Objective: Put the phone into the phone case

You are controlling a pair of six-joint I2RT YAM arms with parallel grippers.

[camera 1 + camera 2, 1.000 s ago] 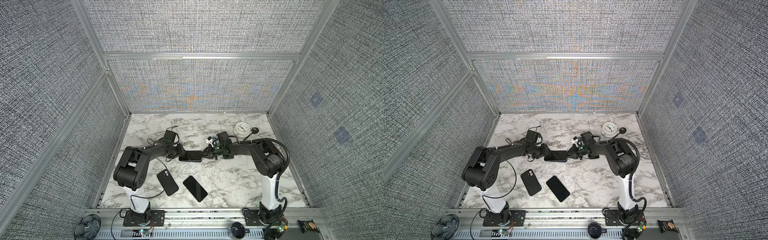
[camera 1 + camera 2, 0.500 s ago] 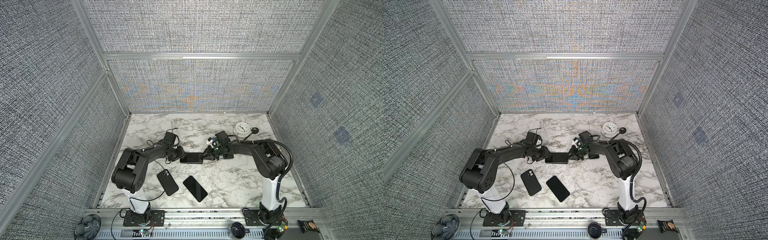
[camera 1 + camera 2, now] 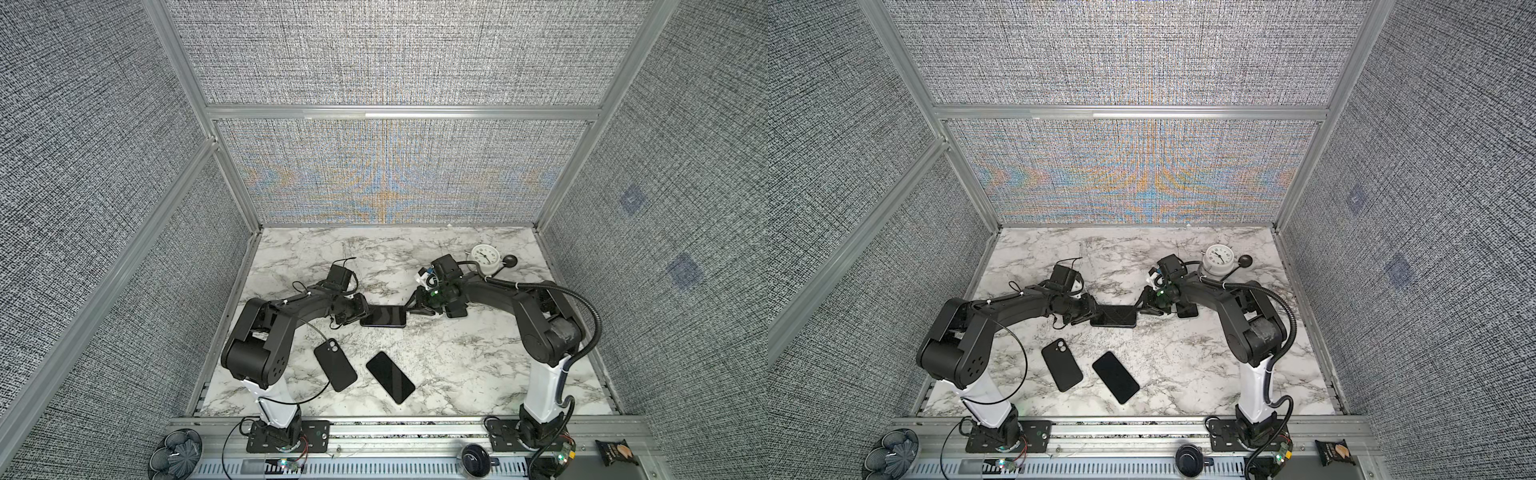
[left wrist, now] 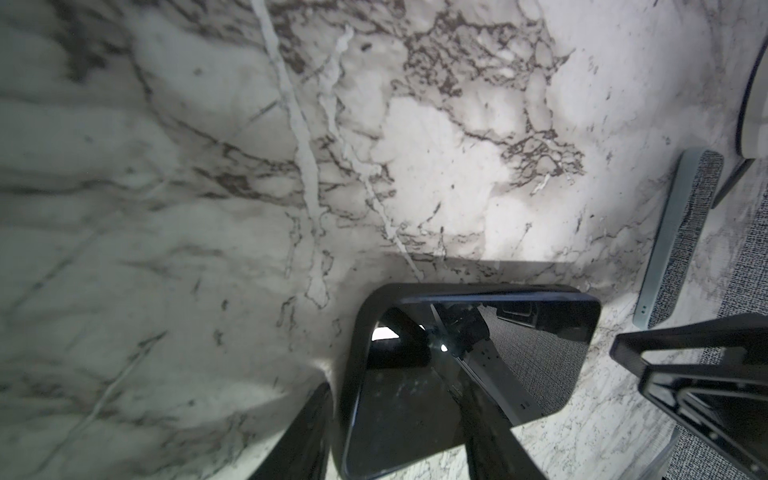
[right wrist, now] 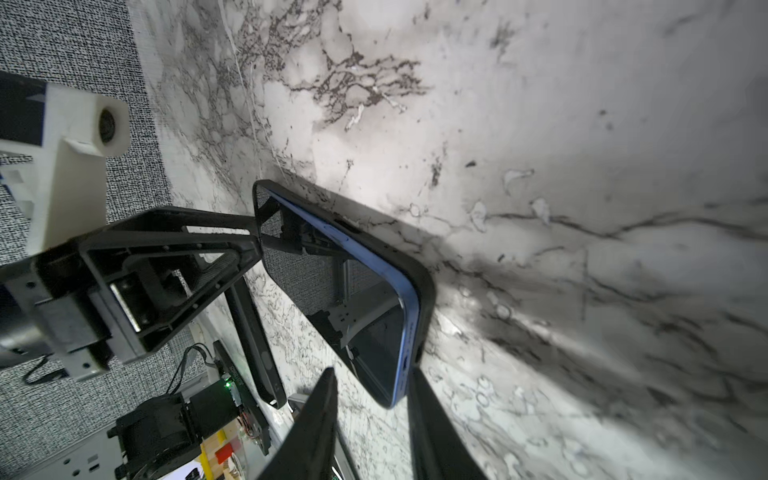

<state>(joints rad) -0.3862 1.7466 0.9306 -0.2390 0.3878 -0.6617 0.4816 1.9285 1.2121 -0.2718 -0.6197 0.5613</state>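
Marble table (image 3: pixel 457 365), left hand (image 3: pixel 356 312) at one end of black phone case (image 5: pixel 426 291) mid-table, fingers (image 4: pixel 307 432) apart, grip cannot be told, right hand (image 5: pixel 372 374) spread around opposite end, blue phone (image 5: pixel 332 282) screen-up in the case, one long edge standing proud.

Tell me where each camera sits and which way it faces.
Both top views: high over the front rail, looking down on the table; both arms show whole.
Left wrist: on its arm, looking down along the cased phone toward the right hand; own fingers show.
Right wrist: mirrored, facing the left hand; own fingers show.
Shared: both wrist views see that cased phone.
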